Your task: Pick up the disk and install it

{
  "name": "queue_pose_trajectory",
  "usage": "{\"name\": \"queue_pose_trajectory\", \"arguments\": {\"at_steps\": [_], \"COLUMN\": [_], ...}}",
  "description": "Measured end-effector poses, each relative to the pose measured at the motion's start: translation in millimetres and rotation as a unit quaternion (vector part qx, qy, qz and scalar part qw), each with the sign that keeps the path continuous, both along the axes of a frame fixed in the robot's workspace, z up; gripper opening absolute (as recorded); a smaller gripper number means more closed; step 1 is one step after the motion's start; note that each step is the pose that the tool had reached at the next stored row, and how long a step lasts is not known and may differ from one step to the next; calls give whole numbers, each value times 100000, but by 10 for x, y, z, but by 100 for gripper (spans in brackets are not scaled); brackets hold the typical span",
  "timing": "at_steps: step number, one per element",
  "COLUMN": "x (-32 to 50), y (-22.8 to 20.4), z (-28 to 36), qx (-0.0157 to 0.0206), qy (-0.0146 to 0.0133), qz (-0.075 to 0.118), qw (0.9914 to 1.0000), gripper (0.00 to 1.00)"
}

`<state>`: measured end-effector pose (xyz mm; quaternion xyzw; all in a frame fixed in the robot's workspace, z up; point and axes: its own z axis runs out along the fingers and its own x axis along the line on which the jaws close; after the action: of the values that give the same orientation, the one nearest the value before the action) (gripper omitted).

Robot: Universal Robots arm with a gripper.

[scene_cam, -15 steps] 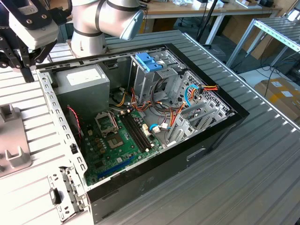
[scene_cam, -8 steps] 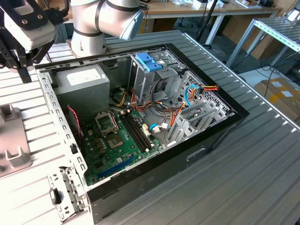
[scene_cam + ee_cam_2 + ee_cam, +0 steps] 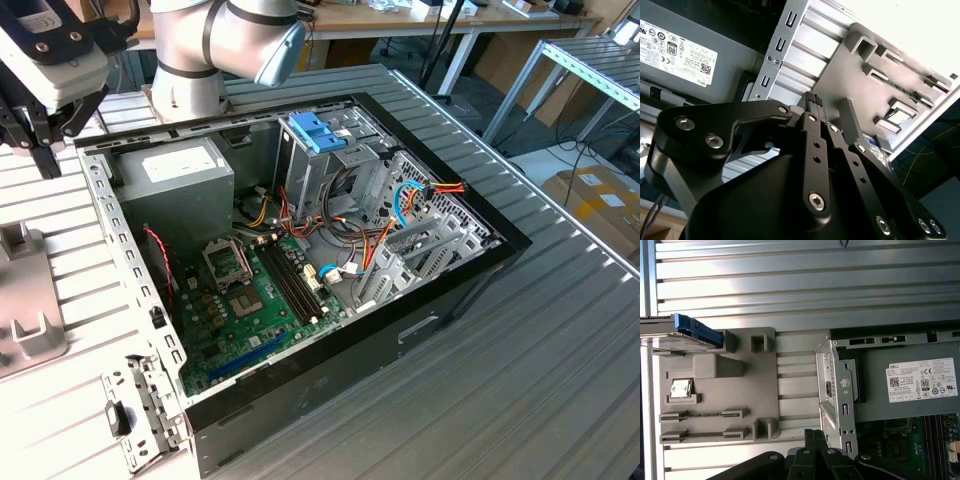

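Observation:
The disk (image 3: 677, 334), a flat grey-metal drive with a light-blue side rail, stands on edge in a slot at one end of the grey fixture plate (image 3: 760, 390), outside the open computer case (image 3: 470, 255). My gripper (image 3: 815, 434) hovers over the gap between the fixture plate and the case's corner, well apart from the disk. Its black fingers (image 3: 812, 100) press together with nothing between them, so it is shut. In the exterior view the gripper (image 3: 45, 160) hangs at the far left, above the ribbed table and beside the case's rear corner.
Inside the case lie the grey power supply (image 3: 175, 180), the green motherboard (image 3: 250, 310), a blue plastic piece with two tabs (image 3: 315, 130) on the drive cage, and loose cables. The fixture plate (image 3: 25, 300) also carries a small silvery chip (image 3: 681, 388).

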<state>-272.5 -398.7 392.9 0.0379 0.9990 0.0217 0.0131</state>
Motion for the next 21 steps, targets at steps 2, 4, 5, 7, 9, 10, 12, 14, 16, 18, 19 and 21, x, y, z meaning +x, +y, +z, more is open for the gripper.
{"name": "queue_pose_trajectory", "arguments": {"at_steps": [2, 4, 5, 7, 9, 10, 12, 14, 16, 18, 19, 21], "x": [-18, -34, -41, -64, -84, -101, -140, -161, -194, -215, -224, -245], "y": [0, 0, 0, 0, 0, 0, 0, 0, 0, 0, 0, 0], "z": [0, 0, 0, 0, 0, 0, -1, -1, -1, -1, -1, -1], "qx": [1, -2, -1, -2, -1, -3, 1, -1, 0, -1, 1, -2], "qy": [-2, 1, 2, 2, 2, 4, -1, 2, 0, 2, 0, 1], "qz": [1, 1, 0, -3, 0, -2, -3, -3, -2, 0, -1, -3], "qw": [100000, 100000, 100000, 100000, 100000, 100000, 100000, 100000, 100000, 100000, 100000, 100000], "gripper": [11, 11, 11, 11, 11, 11, 11, 11, 11, 11, 11, 11]}}
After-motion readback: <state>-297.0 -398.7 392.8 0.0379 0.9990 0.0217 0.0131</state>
